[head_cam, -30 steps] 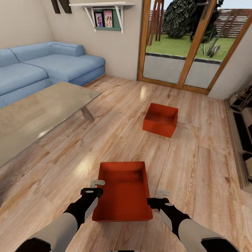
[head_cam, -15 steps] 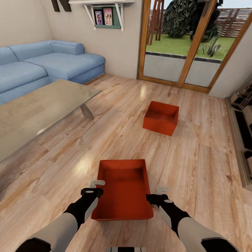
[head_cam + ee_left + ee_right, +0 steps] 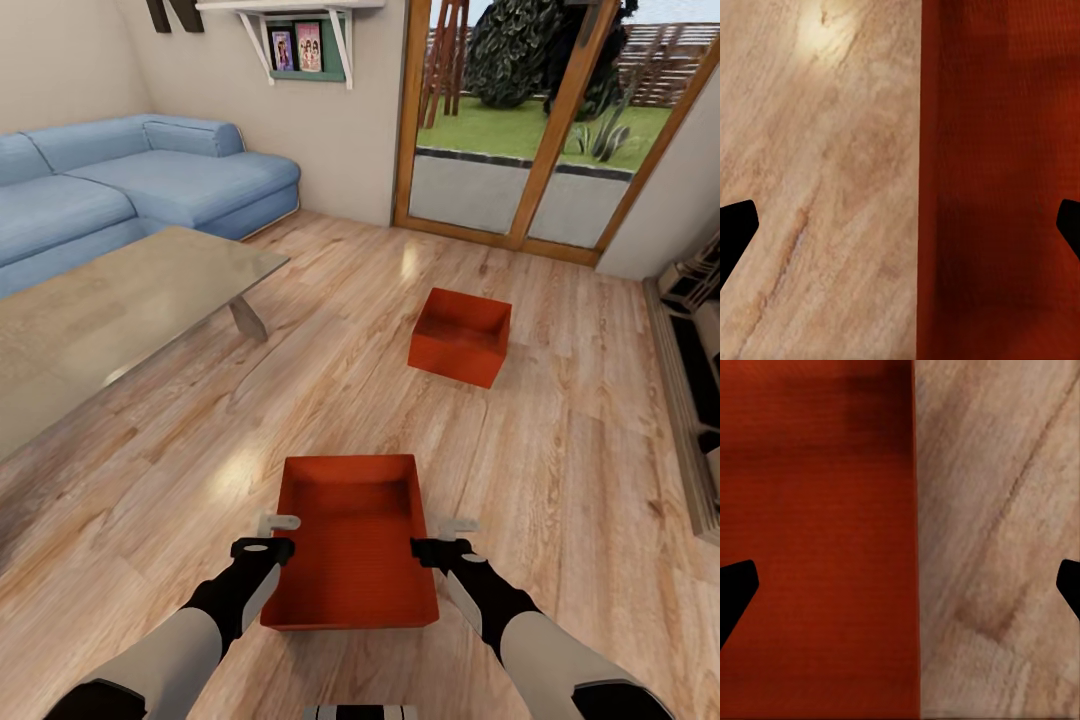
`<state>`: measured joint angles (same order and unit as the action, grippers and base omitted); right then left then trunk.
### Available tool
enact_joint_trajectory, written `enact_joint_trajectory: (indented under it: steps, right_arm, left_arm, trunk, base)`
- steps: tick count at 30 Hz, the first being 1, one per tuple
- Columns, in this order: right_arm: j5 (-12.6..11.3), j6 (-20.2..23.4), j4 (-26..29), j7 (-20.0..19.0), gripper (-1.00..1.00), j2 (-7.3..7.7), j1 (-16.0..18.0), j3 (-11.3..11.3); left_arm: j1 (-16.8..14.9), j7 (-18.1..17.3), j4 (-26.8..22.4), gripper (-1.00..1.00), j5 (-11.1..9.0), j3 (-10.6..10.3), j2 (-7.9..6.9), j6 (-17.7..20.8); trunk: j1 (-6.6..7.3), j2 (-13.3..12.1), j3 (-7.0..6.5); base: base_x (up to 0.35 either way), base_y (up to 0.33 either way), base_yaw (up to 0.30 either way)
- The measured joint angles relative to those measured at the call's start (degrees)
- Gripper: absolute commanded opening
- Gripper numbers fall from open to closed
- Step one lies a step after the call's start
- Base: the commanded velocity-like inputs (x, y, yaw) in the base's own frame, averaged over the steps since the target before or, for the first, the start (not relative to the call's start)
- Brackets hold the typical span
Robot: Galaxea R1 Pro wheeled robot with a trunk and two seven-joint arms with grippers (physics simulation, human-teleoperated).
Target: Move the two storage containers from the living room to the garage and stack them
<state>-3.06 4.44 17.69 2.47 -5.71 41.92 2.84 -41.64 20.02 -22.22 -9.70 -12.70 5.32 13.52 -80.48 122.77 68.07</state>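
Two red-orange storage containers stand on the light wood living room floor. The near container sits just ahead of me, between my arms. The far container rests closer to the glass doors. My left gripper is at the near bin's left wall, and in the left wrist view that gripper is open, the wall's edge running between its spread fingertips. My right gripper is at the right wall, likewise open across the bin's edge. The garage is out of view.
A low glass-topped table stands at the left with a blue sofa behind it. Wood-framed glass doors fill the right part of the back wall. A dark fireplace surround lines the right edge. Open plank floor lies between the two bins.
My right gripper has shifted left, closer onto the near container's right wall. The view tipped slightly a second ago. The left gripper and both bins stay put.
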Motion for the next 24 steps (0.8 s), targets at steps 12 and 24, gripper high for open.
enact_joint_trajectory:
  steps: [12,24]
  right_arm:
    - [-0.11,-0.11,-1.09,0.00,1.00,0.01,0.00,-0.13]
    - [-0.06,-0.17,-1.03,0.00,1.00,-0.01,0.00,-0.07]
  left_arm:
    - [0.00,0.00,0.00,1.00,-0.77,0.08,-0.09,-0.76]
    - [0.00,0.09,0.23,1.00,-0.85,0.00,-0.11,-1.86]
  trunk:
    - [0.00,0.00,0.00]
    - [-1.75,3.19,1.43]
  base:
    - [0.000,0.000,0.000]
    - [0.000,0.000,0.000]
